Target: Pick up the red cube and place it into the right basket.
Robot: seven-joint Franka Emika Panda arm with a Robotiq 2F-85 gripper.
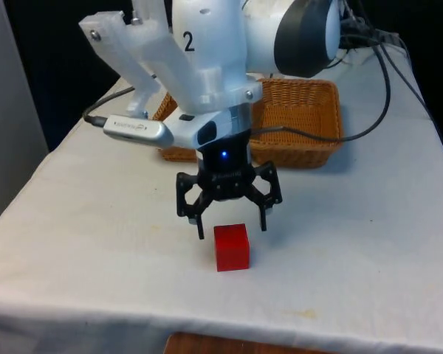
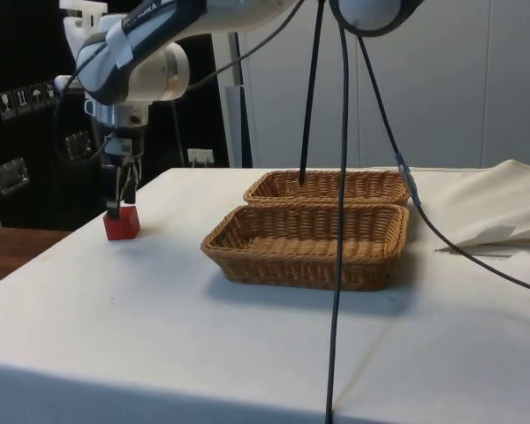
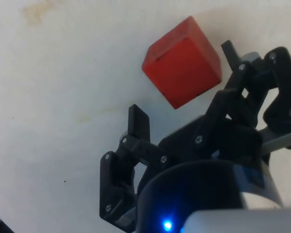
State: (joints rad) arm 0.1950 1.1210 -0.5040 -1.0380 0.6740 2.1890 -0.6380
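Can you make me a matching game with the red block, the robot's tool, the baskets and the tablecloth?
Things:
1. red cube
2. tool
3. baskets
4. cloth

Descriptions:
A. white, covers the table
B. woven, two side by side
C. black, open, just above the cube
D. sits on the cloth near the table's edge

Pairs: 1-D, 2-C, 3-B, 4-A

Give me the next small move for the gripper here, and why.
Probably lower straight down, with a slight shift toward the red cube if needed. The gripper hovers just above it with jaws open, and in the wrist view the cube lies between the fingertips, untouched on the white cloth. Close only once the jaws flank its sides.
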